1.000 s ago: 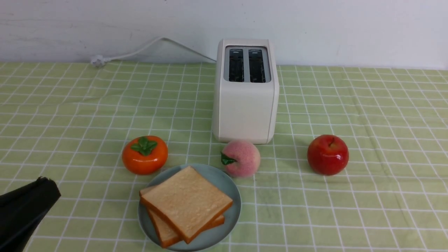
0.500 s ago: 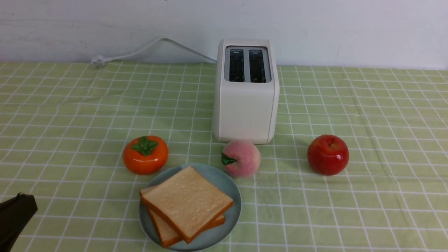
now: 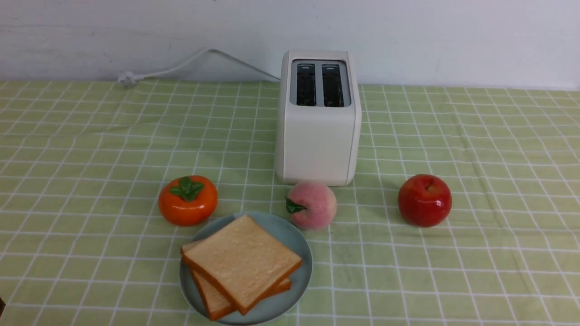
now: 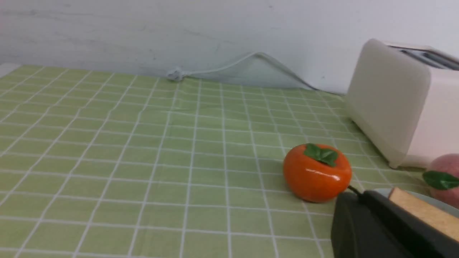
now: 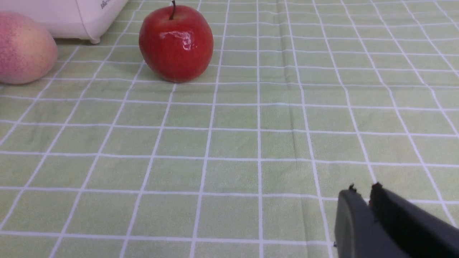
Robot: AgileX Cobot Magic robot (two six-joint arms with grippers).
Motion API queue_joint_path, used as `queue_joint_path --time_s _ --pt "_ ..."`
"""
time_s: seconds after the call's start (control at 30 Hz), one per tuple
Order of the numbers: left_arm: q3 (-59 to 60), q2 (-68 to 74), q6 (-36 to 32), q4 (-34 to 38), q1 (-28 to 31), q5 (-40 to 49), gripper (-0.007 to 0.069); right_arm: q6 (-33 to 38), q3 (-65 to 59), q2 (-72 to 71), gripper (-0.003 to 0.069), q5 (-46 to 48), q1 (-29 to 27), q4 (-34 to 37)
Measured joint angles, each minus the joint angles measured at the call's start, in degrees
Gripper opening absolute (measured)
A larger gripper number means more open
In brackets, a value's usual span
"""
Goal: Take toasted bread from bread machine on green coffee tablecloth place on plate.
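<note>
Wide bare green coffee tablecloth point(image 3: 81, 149) on your left, and on your right past red apple point(image 3: 424, 200). Bread machine point(image 3: 318, 118) stands tall in middle, back. Orange persimmon point(image 3: 187, 200) near plate point(image 3: 299, 240) rim, small gap only. Peach point(image 3: 311, 204) sits tight between plate and bread machine, little room there. White cord point(image 3: 181, 67) lies along back wall. Front edge beside plate open on both sides
</note>
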State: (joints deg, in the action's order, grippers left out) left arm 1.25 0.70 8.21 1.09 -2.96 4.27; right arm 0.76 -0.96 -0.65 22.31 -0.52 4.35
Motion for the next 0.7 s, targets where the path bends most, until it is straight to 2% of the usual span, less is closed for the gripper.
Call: queue_joint_path --time_s 0.13,0.17,0.27,0.7 --pt "0.3 -1.3 -0.8 1.3 2.3 8.5 -0.0013 0.0 0.0 0.0 0.0074 0.0 0.0 0.0" --pt "0.3 -1.3 -0.9 1.3 2.4 13.9 -0.0013 0.0 0.0 0.0 0.0074 0.0 0.0 0.0" --pt "0.4 -1.3 -0.9 1.4 2.4 18.2 -0.0013 0.0 0.0 0.0 0.0076 0.0 0.0 0.0" --pt "0.4 -1.3 -0.9 1.5 2.4 18.1 -0.0013 0.0 0.0 0.0 0.0094 0.0 0.0 0.0"
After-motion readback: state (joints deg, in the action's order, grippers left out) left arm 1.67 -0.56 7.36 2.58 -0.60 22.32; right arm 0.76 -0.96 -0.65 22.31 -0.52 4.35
